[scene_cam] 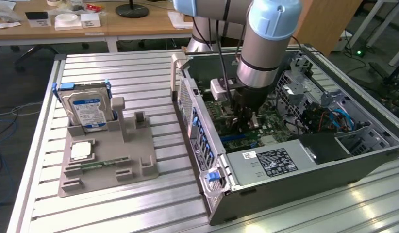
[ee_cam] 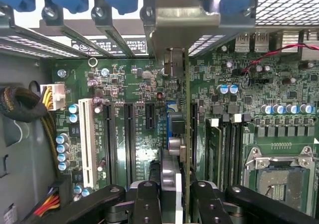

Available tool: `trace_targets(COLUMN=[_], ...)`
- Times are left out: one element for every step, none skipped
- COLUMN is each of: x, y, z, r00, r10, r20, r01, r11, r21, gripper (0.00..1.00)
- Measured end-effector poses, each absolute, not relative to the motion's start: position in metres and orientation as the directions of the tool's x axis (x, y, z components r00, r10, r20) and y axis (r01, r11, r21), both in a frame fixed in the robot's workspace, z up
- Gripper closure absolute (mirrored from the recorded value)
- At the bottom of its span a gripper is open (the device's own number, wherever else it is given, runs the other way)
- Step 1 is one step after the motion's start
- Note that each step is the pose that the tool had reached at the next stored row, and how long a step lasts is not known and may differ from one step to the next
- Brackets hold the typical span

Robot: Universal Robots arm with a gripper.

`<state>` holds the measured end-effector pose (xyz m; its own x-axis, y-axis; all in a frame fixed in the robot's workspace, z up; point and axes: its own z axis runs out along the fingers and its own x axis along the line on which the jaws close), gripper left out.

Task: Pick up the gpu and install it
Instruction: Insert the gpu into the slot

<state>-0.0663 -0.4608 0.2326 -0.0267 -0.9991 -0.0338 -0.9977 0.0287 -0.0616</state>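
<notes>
Inside the open computer case (scene_cam: pixel 355 150), we see the gripper (ee_cam: pixel 172 196) clamped on the gpu (ee_cam: pixel 174 149), held edge-on above the motherboard (ee_cam: pixel 139 114), apparently lined up with an expansion slot (ee_cam: pixel 193 129) so the card can seat.

The gpu (ee_cam: pixel 175 149), a thin dark card seen edge-on with its metal bracket at the case's rear slots, stands upright over the green motherboard (ee_cam: pixel 134 104) inside the open computer case (scene_cam: pixel 355 155), its near end clamped by the end effector (ee_cam: pixel 172 199).
</notes>
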Motion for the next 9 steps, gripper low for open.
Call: trace_targets(x=[-0.0664,-0.0666,-0.0669,-0.0673,-0.0678,-0.0683,-0.069,-0.0694,-0.0699], y=[-0.4608,-0.4608,-0.4608,-0.4608,-0.4609,-0.4609,-0.4609,-0.4608,-0.4608], z=[0.2317,0.2307,0.2298,0.2291,0.2288,0.2285,0.228,0.2275,0.227], r00=[-0.027,-0.027,-0.027,-0.027,-0.027,-0.027,-0.027,-0.027,-0.027], r10=[-0.999,-0.999,-0.999,-0.999,-0.999,-0.999,-0.999,-0.999,-0.999], r20=[-0.034,-0.034,-0.034,-0.034,-0.034,-0.033,-0.034,-0.034,-0.034], r01=[-0.998,-0.998,-0.998,-0.998,-0.998,-0.998,-0.998,-0.998,-0.998], r11=[0.029,0.029,0.029,0.029,0.029,0.029,0.029,0.029,0.029], r21=[-0.061,-0.061,-0.061,-0.061,-0.061,-0.061,-0.061,-0.062,-0.061], gripper=[0.72,0.72,0.72,0.72,0.72,0.72,0.72,0.72,0.72])
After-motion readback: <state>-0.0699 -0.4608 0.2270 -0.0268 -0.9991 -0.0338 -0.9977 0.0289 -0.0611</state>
